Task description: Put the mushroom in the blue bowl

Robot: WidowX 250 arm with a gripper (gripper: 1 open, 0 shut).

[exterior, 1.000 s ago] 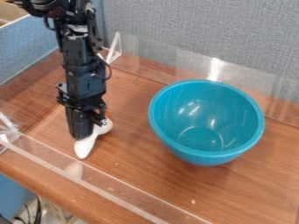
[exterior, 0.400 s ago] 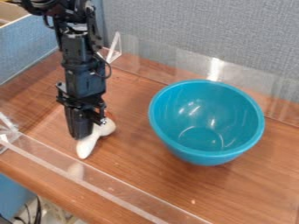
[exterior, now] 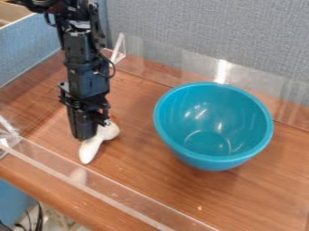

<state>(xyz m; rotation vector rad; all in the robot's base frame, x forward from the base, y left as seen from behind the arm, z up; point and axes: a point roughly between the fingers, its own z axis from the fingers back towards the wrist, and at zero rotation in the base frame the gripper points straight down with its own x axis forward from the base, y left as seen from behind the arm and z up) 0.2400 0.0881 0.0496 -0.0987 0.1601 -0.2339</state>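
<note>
Blue bowl (exterior: 214, 124): glossy teal plastic. Table (exterior: 145, 180): smooth reddish wood grain. Mushroom (exterior: 94, 143): matt cream stem.

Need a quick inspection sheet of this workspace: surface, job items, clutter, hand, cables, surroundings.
Surface: wooden table, clear barrier along its edges.
Job's things: mushroom lying on the table, left of the bowl and apart from it; bowl upright, nothing inside.
Clutter: nothing seen.
Hand: hand points down onto the mushroom; whether it grips is unclear from this view.
Cables: black cabling at the arm's top.
Surroundings: grey panel behind, cardboard box at far left.
</note>
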